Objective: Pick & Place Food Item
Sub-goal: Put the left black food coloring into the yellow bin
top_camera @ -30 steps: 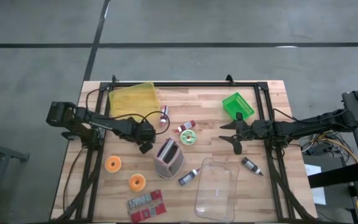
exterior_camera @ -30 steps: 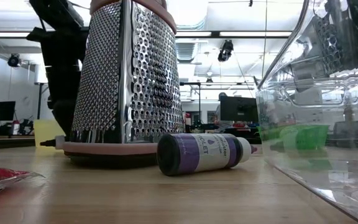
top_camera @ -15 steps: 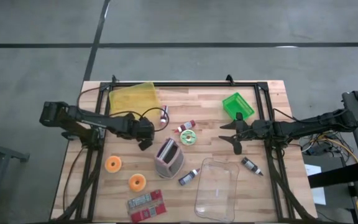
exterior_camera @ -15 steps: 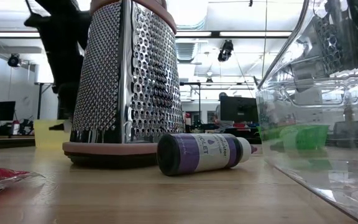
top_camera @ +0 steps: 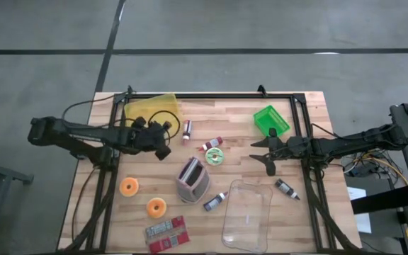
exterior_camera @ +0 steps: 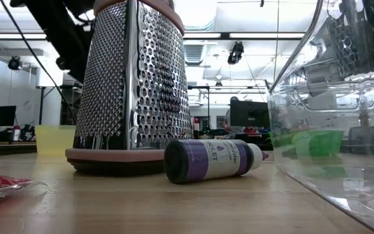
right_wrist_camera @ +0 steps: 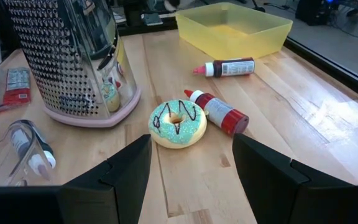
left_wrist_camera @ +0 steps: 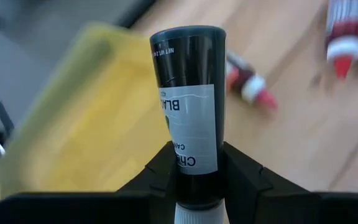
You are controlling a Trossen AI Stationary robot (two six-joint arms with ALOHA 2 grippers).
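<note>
Wooden slats form the table (top_camera: 310, 106), ringed by a black frame, with grey floor around it. Ahead of the left gripper (top_camera: 163, 139) a yellow bin (top_camera: 151, 110) is seen. Between both grippers a metal grater (top_camera: 192, 179) stands, and a clear tray (top_camera: 247, 216) lies near the right gripper (top_camera: 265, 153), with a green bin (top_camera: 270, 120) close beside that gripper. The left gripper is clamped on a black bottle (left_wrist_camera: 191, 121), held off the table beside the yellow bin; partial lettering "BL" and "CH" is read on its label. The right gripper is partly open and holds nothing. A frosted donut (right_wrist_camera: 178, 123) and a red bottle (right_wrist_camera: 219, 112) lie before it. A purple bottle (exterior_camera: 210, 160) bears "VIOLET".
</note>
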